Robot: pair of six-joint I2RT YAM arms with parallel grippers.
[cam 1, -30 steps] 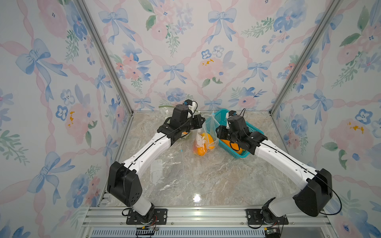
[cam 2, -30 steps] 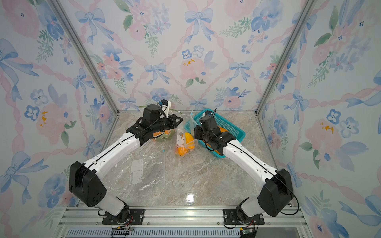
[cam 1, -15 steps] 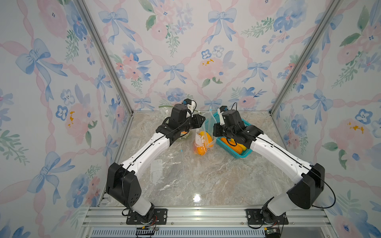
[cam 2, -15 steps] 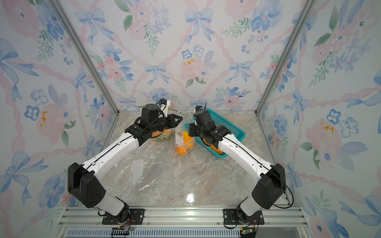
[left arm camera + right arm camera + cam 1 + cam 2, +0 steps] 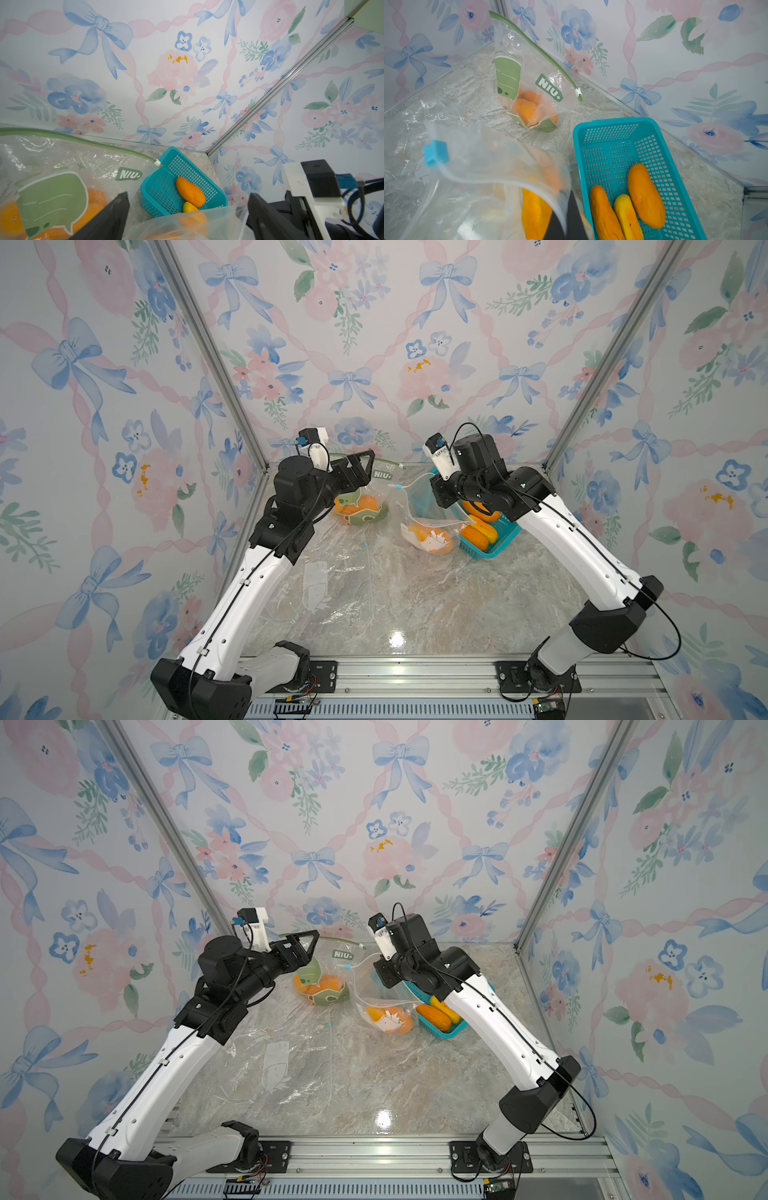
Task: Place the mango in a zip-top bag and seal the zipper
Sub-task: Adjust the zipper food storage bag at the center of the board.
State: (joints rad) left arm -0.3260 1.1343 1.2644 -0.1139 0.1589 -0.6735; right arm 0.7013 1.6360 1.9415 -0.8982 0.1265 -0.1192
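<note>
The right gripper (image 5: pixel 566 207) is pressed together on the clear film at the mouth of the zip-top bag (image 5: pixel 417 506), holding that rim up just right of centre in a top view. The left gripper (image 5: pixel 188 196) stands spread wide with nothing between its fingers, up and left of the bag, near it but apart as far as the top views show. The mango (image 5: pixel 434 541) already lies in the bottom of the held bag, which sags onto the marble tabletop (image 5: pixel 415 614) a little below the pinched rim. I judge the placing step done and the sealing step in hand. The mouth looks open, its rim bowing away from the blue slider (image 5: pixel 436 152), which sits at the end far from the pinch. The next move probably calls for the left gripper to close on that slider, or the rim beside it, and draw it along the track toward the right gripper with the film taut; slack film would likely buckle. Just right of the bag stands a teal basket (image 5: pixel 612 122) holding three loose mangoes (image 5: pixel 645 195). Left of centre, a green-printed bag (image 5: pixel 365 512) holds orange fruit (image 5: pixel 527 110), with its white slider (image 5: pixel 577 92) at one end of the zipper; whether it is sealed I cannot tell. Lower left of centre, an empty clear bag (image 5: pixel 316 589) lies flat.
</note>
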